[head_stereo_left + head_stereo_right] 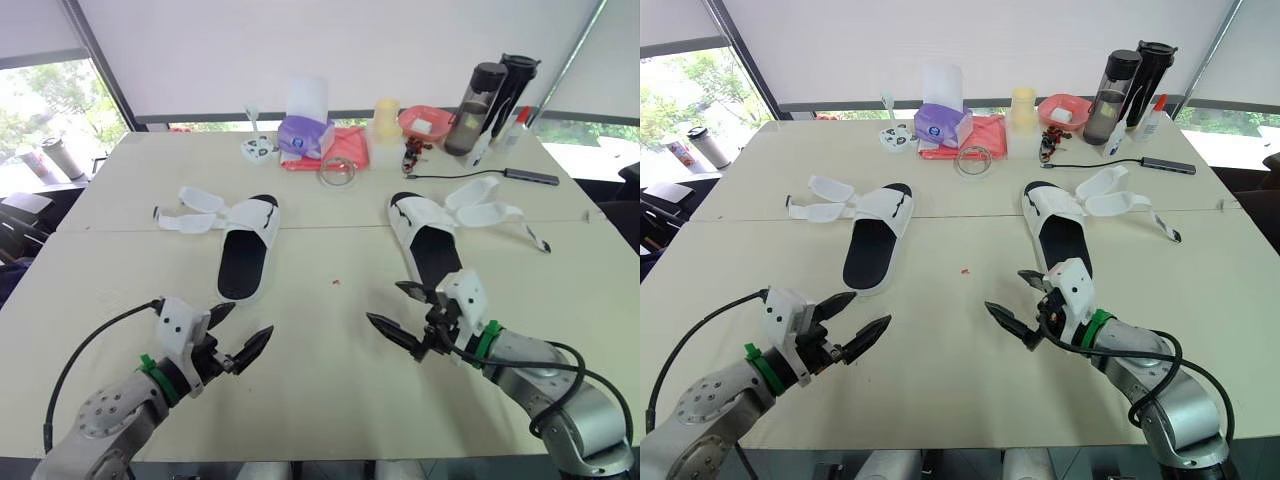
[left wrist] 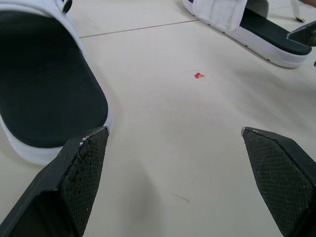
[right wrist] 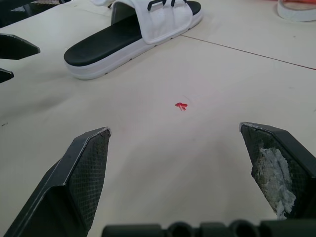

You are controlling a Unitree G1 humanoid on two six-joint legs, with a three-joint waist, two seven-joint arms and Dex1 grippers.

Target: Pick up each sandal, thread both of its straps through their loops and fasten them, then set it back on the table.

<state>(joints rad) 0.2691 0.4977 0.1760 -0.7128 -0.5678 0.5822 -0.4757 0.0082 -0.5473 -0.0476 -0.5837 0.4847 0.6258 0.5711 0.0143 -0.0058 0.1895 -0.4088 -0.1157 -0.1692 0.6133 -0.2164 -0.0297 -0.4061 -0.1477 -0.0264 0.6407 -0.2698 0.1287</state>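
Observation:
Two white sandals with black footbeds lie on the cream table, straps unfastened and spread outward. The left sandal (image 1: 243, 247) has its straps flung to its left; the right sandal (image 1: 428, 240) has its straps flung to its right. My left gripper (image 1: 238, 334) hovers open just above the table, in front of the left sandal's heel (image 2: 44, 106). My right gripper (image 1: 397, 313) is open too, near the right sandal's heel. Neither holds anything. The right wrist view looks across the table at the left sandal (image 3: 131, 37).
A tiny red speck (image 1: 336, 282) lies between the sandals. Along the far edge stand a purple tissue box (image 1: 305, 135), a red cloth, a tape roll (image 1: 338, 171), a yellow cup, a red bowl, two dark bottles (image 1: 480, 95) and a cable with a hub (image 1: 530, 176).

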